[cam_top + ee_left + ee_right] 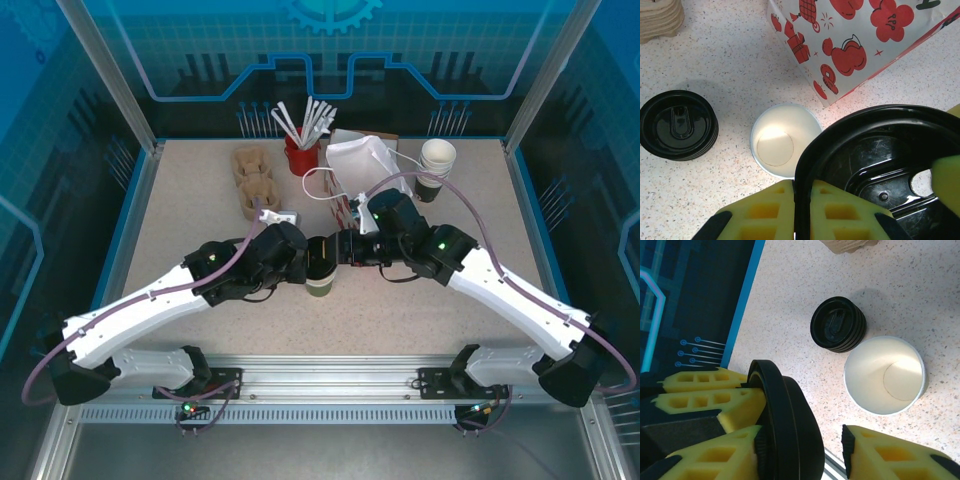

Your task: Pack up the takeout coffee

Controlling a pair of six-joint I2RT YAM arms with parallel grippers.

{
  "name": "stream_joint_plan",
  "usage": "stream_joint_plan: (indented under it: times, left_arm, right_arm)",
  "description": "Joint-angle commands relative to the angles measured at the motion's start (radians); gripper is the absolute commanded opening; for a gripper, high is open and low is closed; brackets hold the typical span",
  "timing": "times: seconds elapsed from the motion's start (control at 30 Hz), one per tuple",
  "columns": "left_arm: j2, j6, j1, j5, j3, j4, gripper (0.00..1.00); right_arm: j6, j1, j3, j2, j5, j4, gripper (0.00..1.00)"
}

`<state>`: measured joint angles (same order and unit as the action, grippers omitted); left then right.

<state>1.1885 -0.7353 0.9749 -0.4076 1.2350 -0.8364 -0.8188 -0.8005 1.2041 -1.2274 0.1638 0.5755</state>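
L gripper (802,202) pinches the lid (875,165) by its rim, R gripper (802,447) open astride it; I'd level it, centre over the lidless cup (782,142) standing by the bag (865,40), then press evenly.

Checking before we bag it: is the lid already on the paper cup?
No, the paper cup stands open with its white inside showing, while the left gripper holds the black lid off it.
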Motion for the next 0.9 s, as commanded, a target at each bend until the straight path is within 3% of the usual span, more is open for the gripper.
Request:
stream_joint_plan:
  times: [0.0, 0.2, 0.33, 0.57, 0.7, 0.87]
  left_arm:
    - [0.007, -0.017, 0.011, -0.020, 0.037, 0.006, 0.12]
    - [-0.005, 0.021, 0.014, 0.005, 0.030, 0.048, 0.13]
    - [-0.042, 0.148, 0.013, 0.053, 0.016, 0.117, 0.36]
    - [-0.155, 0.584, 0.013, 0.228, -0.101, 0.387, 0.62]
    - [-0.190, 0.875, 0.013, 0.399, -0.179, 0.521, 0.63]
    - [-0.167, 1.161, 0.014, 0.512, -0.237, 0.635, 0.63]
  right_arm:
    - [0.014, -0.011, -0.015, -0.001, -0.007, -0.009, 0.39]
    - [0.018, 0.004, -0.031, 0.005, 0.000, -0.002, 0.15]
    - [0.016, 0.036, -0.028, 0.025, 0.007, 0.059, 0.05]
    - [0.034, 0.173, -0.015, 0.072, 0.130, 0.283, 0.00]
    - [0.071, 0.251, 0.008, 0.100, 0.180, 0.465, 0.00]
    - [0.155, 0.386, 0.021, 0.115, 0.328, 0.644, 0.00]
